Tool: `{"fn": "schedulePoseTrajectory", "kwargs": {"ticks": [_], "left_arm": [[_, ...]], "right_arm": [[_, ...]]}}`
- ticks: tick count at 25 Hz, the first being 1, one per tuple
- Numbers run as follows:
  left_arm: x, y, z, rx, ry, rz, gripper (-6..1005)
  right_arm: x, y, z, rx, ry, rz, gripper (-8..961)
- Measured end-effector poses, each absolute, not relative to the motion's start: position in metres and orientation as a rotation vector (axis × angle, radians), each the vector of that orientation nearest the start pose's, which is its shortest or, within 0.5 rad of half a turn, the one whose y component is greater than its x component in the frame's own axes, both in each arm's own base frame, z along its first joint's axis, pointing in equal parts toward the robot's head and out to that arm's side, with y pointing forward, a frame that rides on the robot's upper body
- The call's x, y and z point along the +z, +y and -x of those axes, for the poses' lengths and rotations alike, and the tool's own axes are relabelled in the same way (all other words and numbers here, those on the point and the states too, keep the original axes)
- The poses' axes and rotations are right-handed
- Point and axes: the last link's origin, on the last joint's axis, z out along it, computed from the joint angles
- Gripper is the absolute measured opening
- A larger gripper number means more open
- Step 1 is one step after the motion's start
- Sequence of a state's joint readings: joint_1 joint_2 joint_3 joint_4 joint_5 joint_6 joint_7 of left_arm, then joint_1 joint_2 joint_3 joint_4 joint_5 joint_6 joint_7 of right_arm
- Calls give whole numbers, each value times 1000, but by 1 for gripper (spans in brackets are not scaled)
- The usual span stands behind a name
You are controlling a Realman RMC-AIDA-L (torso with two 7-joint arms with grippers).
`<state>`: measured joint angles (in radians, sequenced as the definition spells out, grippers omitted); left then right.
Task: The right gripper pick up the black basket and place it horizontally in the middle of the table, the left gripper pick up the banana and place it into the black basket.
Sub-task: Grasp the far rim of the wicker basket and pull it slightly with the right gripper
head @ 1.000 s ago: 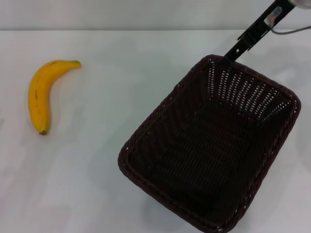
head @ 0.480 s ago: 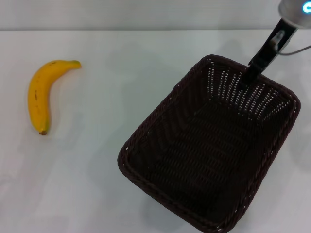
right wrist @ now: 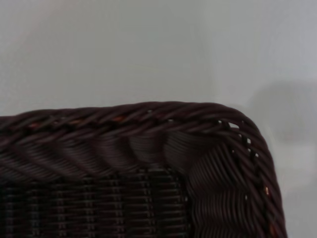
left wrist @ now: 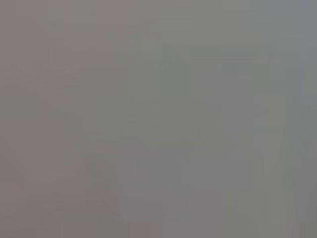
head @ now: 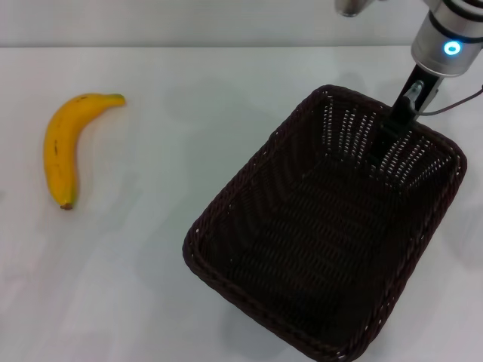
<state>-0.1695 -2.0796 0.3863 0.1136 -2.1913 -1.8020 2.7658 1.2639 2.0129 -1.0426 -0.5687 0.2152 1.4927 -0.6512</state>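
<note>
The black basket (head: 226,204) stands skewed on the right half of the white table (head: 189,113), with one corner toward the front edge. My right gripper (head: 389,132) comes down from the upper right, under the arm's blue light, and sits at the basket's far rim, just inside the wall. The right wrist view shows a corner of the basket's braided rim (right wrist: 124,119) close up, with white table beyond. The yellow banana (head: 62,147) lies at the far left, stem pointing to the right. The left gripper is out of view; its wrist view is plain grey.
Bare white tabletop lies between the banana and the basket. A silver part of the right arm (head: 351,7) shows at the top edge. The table's back edge meets a grey wall (head: 151,23).
My right gripper has come down and shifted right along the basket's far rim, from its far corner toward the middle of the far wall. The basket and banana have not moved.
</note>
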Motion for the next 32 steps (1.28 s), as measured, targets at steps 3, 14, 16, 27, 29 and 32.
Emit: {"fn": "schedulePoseTrajectory", "kwargs": {"ticks": [3,14,16,27,29,32], "left_arm": [[79,207,365,-916,-258,1279,888],[77,200,368,-903,-278,1266,888],[77,199,369,-901,-280,1265,889],[76,193,372,-890,-291,1257,889],[76,192,372,-890,-291,1260,889],[76,192,371,-889,-290,1264,889]], "right_arm": [[-6,441,-120,-856,881,2523,771],[-17,437,-113,-933,847,2530,682],[-19,437,-110,-937,828,2534,605],[-25,437,-104,-920,832,2523,191],[-22,439,-104,-891,909,2474,188],[-13,443,-105,-857,1020,2394,185]]}}
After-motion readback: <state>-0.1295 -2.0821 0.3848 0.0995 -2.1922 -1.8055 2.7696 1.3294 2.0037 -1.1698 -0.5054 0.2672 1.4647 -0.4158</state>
